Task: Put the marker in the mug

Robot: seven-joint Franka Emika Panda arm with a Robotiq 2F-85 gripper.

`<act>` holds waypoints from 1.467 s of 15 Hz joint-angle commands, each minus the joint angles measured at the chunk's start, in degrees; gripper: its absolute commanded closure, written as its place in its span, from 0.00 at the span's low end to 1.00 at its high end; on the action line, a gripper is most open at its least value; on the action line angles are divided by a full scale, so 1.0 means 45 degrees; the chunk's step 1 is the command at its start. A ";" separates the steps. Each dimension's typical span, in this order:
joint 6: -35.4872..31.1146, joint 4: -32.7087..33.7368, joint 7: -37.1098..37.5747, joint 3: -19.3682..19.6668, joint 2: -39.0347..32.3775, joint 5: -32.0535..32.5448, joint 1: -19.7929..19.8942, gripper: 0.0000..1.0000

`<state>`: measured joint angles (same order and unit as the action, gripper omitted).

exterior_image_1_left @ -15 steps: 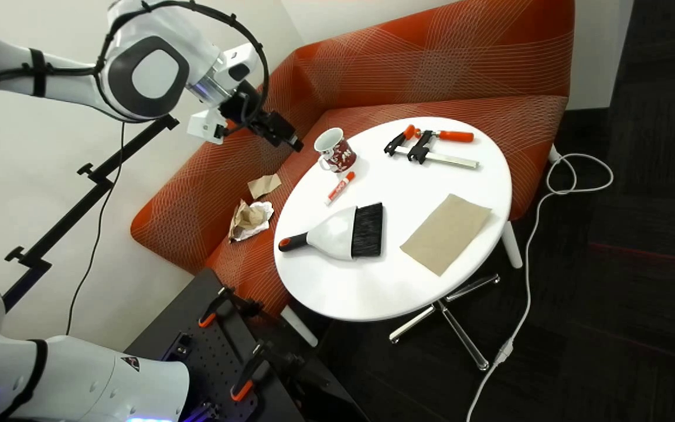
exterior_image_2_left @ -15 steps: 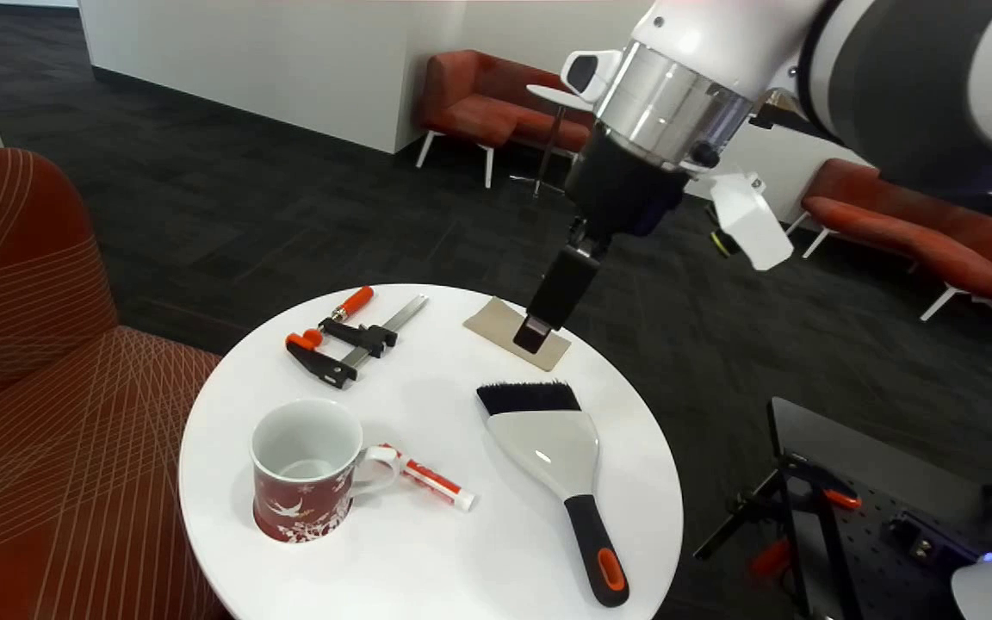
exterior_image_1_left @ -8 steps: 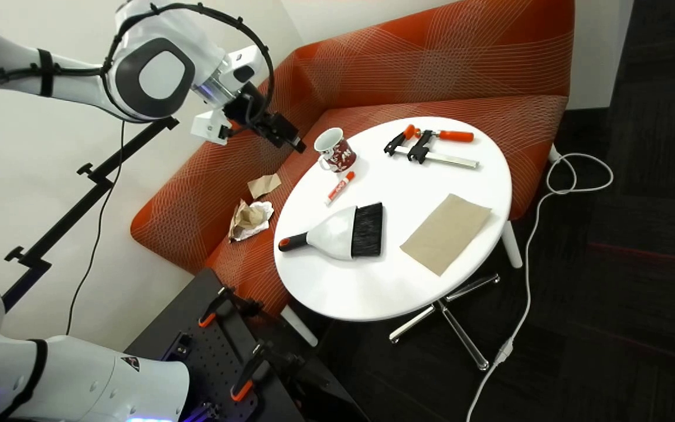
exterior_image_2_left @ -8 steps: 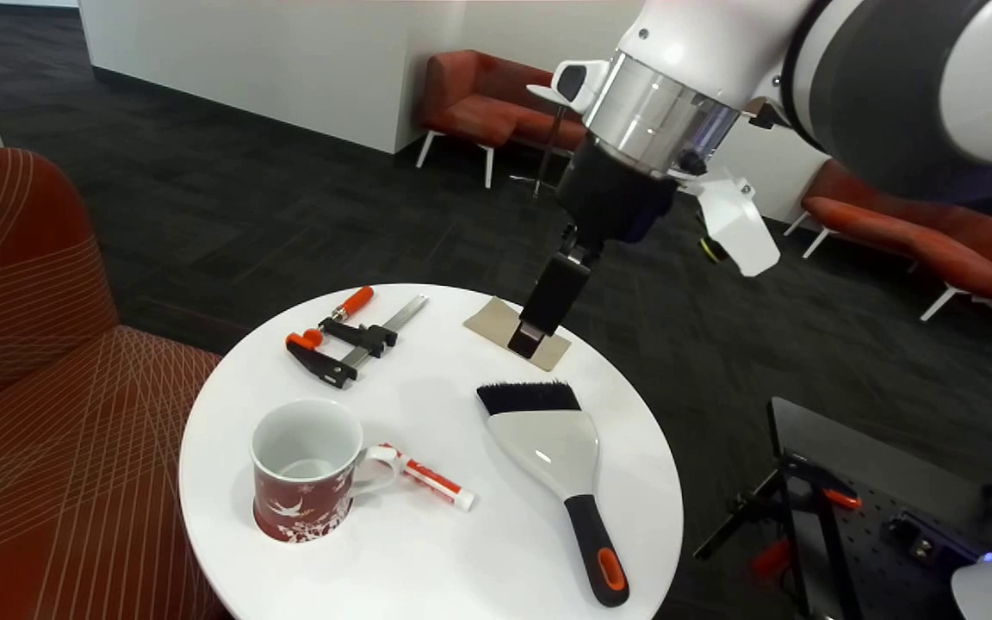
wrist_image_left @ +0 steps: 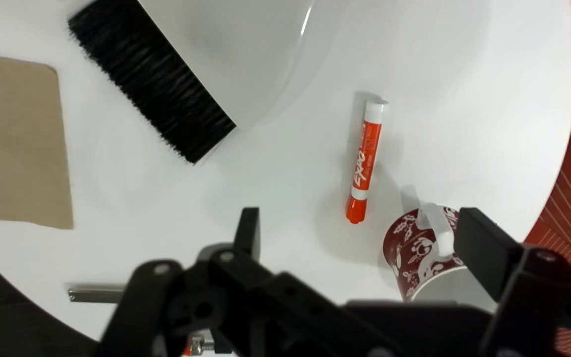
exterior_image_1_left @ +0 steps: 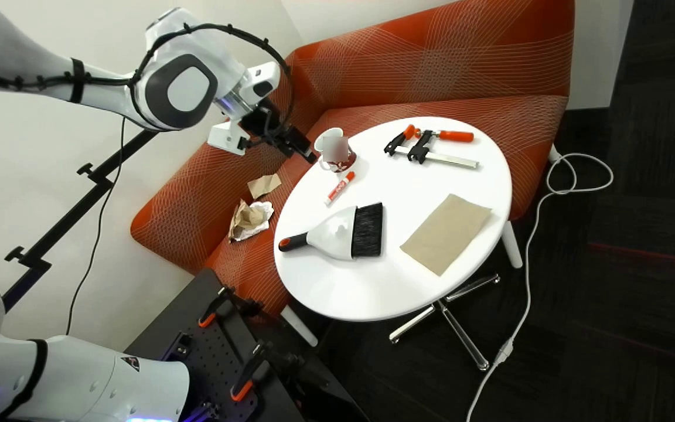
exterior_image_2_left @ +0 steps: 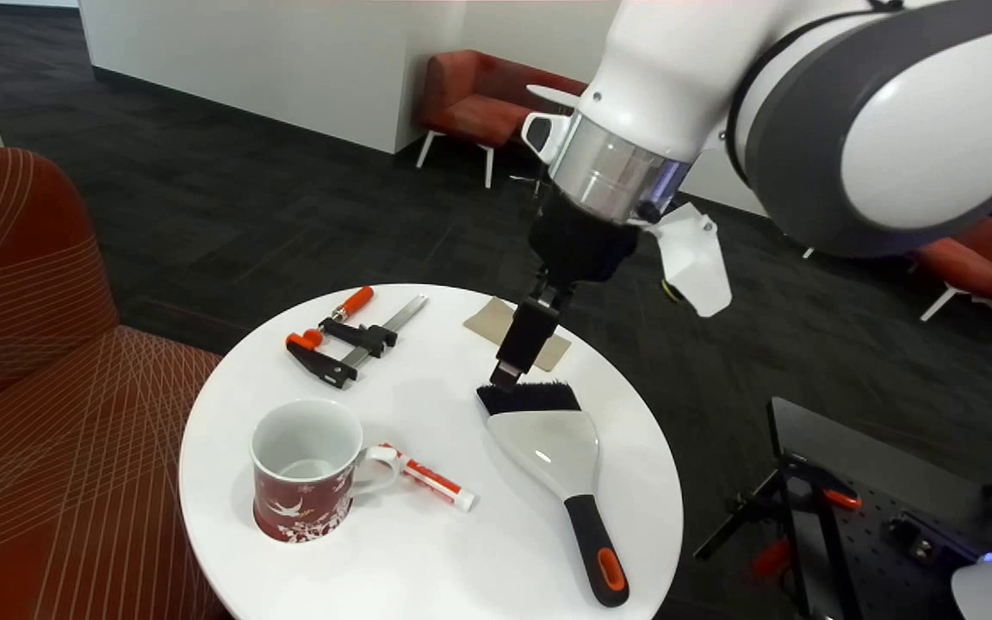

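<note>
The marker (exterior_image_2_left: 431, 482), red and white with a red cap, lies on the white round table. It also shows in an exterior view (exterior_image_1_left: 339, 188) and in the wrist view (wrist_image_left: 366, 156). The mug (exterior_image_2_left: 302, 495), dark red with white pattern and a white inside, stands upright beside the marker's cap end. In the wrist view the mug (wrist_image_left: 417, 248) is partly hidden by a finger; in an exterior view a grey blur covers part of it (exterior_image_1_left: 344, 166). My gripper (wrist_image_left: 360, 230) is open and empty, above the table, apart from both. It shows in both exterior views (exterior_image_1_left: 309, 156) (exterior_image_2_left: 505, 375).
A brush with a white dustpan-like body (exterior_image_2_left: 548, 448) lies near the marker. A clamp (exterior_image_2_left: 358, 340) with orange parts and a tan sheet (exterior_image_1_left: 446, 234) lie on the table (exterior_image_1_left: 367, 293). An orange bench (exterior_image_1_left: 431, 70) stands behind it.
The arm and gripper have moved lower, right in an exterior view and left in an exterior view, coming nearer the mug and marker. The objects on the table have not moved.
</note>
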<state>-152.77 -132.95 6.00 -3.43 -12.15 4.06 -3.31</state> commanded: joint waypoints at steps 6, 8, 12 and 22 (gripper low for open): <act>-0.1826 0.1745 -0.0431 0.0142 -0.3241 -0.0080 -0.0147 0.00; -0.1867 0.2069 -0.0492 0.0112 -0.3743 -0.0138 -0.0119 0.00; -0.1751 0.2660 -0.0758 0.0062 -0.4553 -0.0090 -0.0157 0.00; -0.1182 0.4100 -0.0904 0.0342 -0.5907 0.0234 -0.0910 0.00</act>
<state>-159.88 -117.51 2.51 -3.16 -36.96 4.31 -5.94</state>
